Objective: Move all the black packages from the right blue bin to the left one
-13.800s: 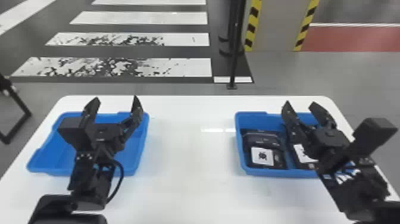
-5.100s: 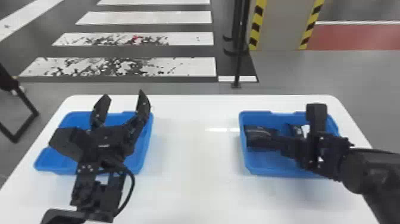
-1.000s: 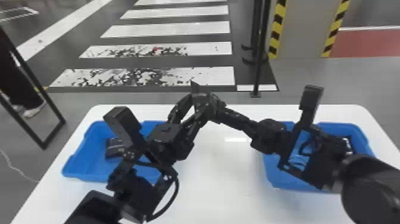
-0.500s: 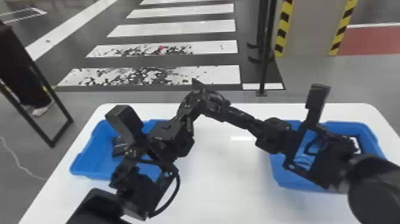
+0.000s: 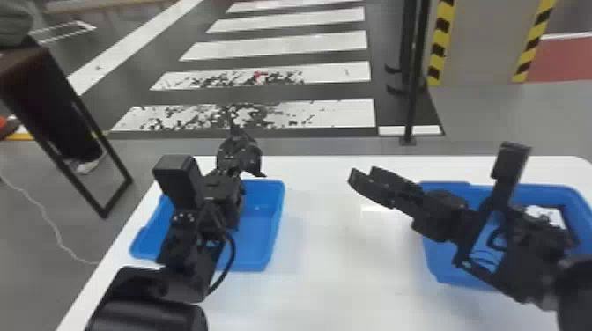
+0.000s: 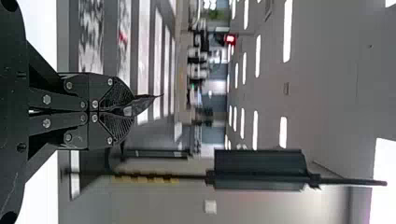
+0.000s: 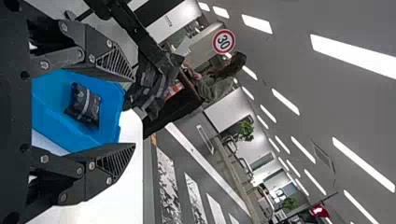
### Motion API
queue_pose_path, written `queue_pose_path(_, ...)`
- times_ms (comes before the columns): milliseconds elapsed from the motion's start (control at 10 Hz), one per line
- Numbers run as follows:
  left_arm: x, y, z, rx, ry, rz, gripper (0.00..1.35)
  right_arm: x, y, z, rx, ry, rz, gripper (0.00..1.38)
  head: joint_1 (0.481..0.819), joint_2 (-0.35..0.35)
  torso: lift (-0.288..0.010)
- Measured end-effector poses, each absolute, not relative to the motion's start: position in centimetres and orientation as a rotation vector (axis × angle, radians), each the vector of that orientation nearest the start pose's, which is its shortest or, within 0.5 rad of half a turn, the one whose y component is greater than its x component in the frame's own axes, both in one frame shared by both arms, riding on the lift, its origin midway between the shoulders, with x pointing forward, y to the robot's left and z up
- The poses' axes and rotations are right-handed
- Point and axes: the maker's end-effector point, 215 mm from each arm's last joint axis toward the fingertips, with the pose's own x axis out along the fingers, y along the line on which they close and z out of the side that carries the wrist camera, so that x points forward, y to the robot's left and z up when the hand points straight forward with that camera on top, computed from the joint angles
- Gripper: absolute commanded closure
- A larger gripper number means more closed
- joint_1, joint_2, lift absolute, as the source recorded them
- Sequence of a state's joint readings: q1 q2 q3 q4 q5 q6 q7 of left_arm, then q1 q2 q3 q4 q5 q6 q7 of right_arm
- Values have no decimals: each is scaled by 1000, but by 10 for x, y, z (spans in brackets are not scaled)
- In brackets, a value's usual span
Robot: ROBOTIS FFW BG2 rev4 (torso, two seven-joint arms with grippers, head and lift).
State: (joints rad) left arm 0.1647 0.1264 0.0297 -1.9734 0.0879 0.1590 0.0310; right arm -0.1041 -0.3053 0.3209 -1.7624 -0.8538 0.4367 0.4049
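In the head view my left gripper [image 5: 240,160] is above the far side of the left blue bin [image 5: 268,233], shut on a black package [image 5: 229,147]. The left wrist view has my left gripper [image 6: 123,111] pinching that package [image 6: 135,106]. My right gripper [image 5: 365,185] stands over the table between the bins, open and holding nothing. In the right wrist view, beyond my right gripper [image 7: 134,112], one black package [image 7: 85,105] lies in the left bin [image 7: 112,91], and the held package [image 7: 152,84] hangs beside it. The right blue bin [image 5: 445,264] holds a package with a white label [image 5: 546,215], partly hidden by my right arm.
The white table [image 5: 334,273] extends between and in front of the bins. A black post [image 5: 414,88] stands behind the table, and a dark stand [image 5: 66,114] is at the left. My right forearm covers much of the right bin.
My grippers, which met above the table's far middle, are now apart. The left one has moved left with the package; the right one has let go and drawn back.
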Motion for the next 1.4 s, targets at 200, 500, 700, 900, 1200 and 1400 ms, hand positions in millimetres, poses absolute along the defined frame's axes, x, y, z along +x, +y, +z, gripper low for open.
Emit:
queue_pose_path(200,542,340,-287,234,34,175,1219,515,-21,-296,521,252,878,159,658,315,-140)
queue_pose_path(500,523,364,-352,255,243,223,325,525,-52,-307,494,263,811,154,695,322,-140)
queue_pose_path(700,517,357,-360,175,238,202,105,534,-86,-314,411,276,727,153,695,280,-140)
queue_pose_path(900,517,339,-334,90,117,163,142,534,-144,-327,258,341,560,151,695,220,-140)
queue_pose_path(1200,512,313,-302,-18,20,96,142,507,-222,-388,156,581,306,151,695,101,-140)
queue_pose_path(1400,508,302,-292,-55,0,68,142,491,-249,-417,112,719,207,153,695,66,-140)
